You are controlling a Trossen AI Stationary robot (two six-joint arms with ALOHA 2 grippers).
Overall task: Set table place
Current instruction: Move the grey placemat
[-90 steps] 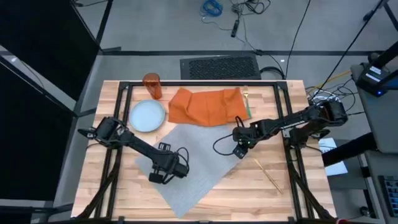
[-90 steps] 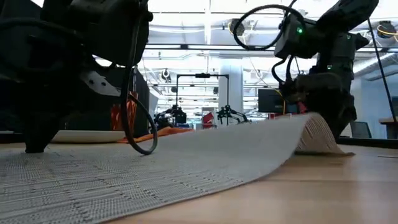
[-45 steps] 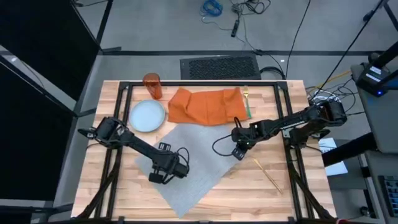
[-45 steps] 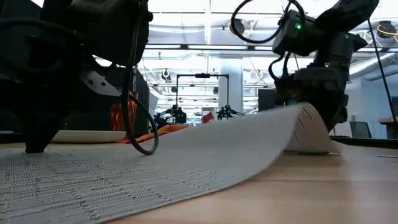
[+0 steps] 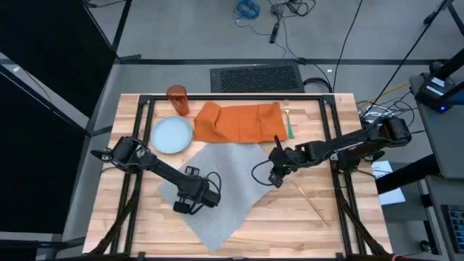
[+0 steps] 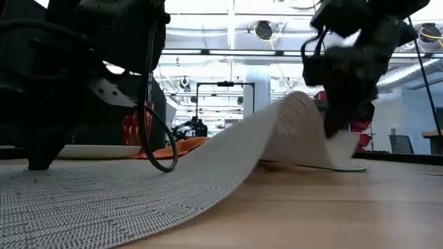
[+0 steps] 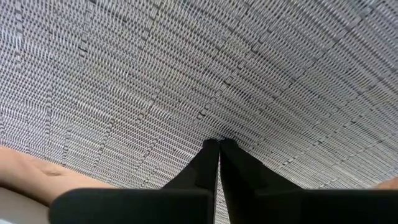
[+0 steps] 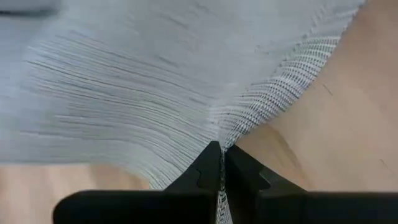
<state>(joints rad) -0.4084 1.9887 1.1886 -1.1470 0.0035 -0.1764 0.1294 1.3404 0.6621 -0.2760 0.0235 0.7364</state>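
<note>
Grey placemat (image 5: pixel 217 185) sits skewed mid-counter (image 5: pixel 348 232), below the plate (image 5: pixel 172 135). Right claw (image 5: pixel 274 177) pinches its lifted corner; left claw (image 5: pixel 190 204) is clenched, pinning it. Next up: drag it square.

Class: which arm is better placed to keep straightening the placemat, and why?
The right. The right gripper is shut on a raised corner of the placemat and can pull it. The left gripper, shut, presses its middle flat, acting as an anchor.
</note>
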